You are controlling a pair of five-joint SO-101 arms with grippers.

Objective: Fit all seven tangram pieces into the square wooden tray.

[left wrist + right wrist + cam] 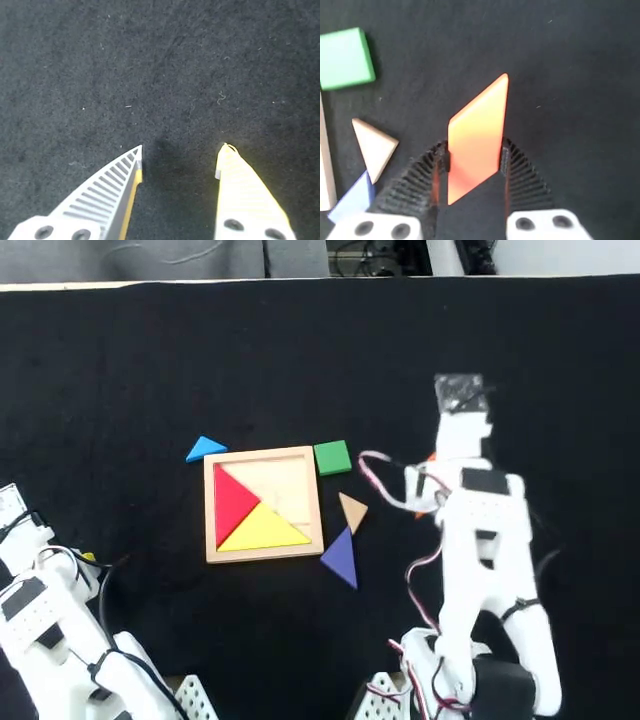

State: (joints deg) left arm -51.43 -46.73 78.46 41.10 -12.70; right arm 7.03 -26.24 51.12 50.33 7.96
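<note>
Near the middle of the black surface [120, 370], the square wooden tray [263, 455] is being occupied by two large pieces.
- Red triangle [232, 502]: its long edge is being held along the tray's left wall, and its square corner is pointing at the tray's centre.
- Yellow triangle [262, 530]: its long edge is lying along the near wall, and its apex is meeting the red piece at the centre.

Bare wood is showing in the tray's far right half.

Loose pieces are lying on the surface around the tray.
- Green square [332, 457]: just beside the tray's far right corner.
- Small blue triangle [205, 448]: just off the far left corner, apex pointing towards the far edge.
- Tan triangle [352, 510]: just right of the tray, its tip pointing towards the near edge.
- Purple triangle [341, 557]: off the near right corner, tip to tip with the tan piece, its long edge running near to far.

Orange parallelogram [476, 135]: it is being clamped by its two long sides in the right gripper [473, 146], right of the loose pieces. Its long axis is running in line with the fingers, and its sharp corner is projecting beyond the fingertips.

Left gripper [182, 149]: it is being held wide apart over bare cloth by the near left corner, with nothing between its fingers.
</note>
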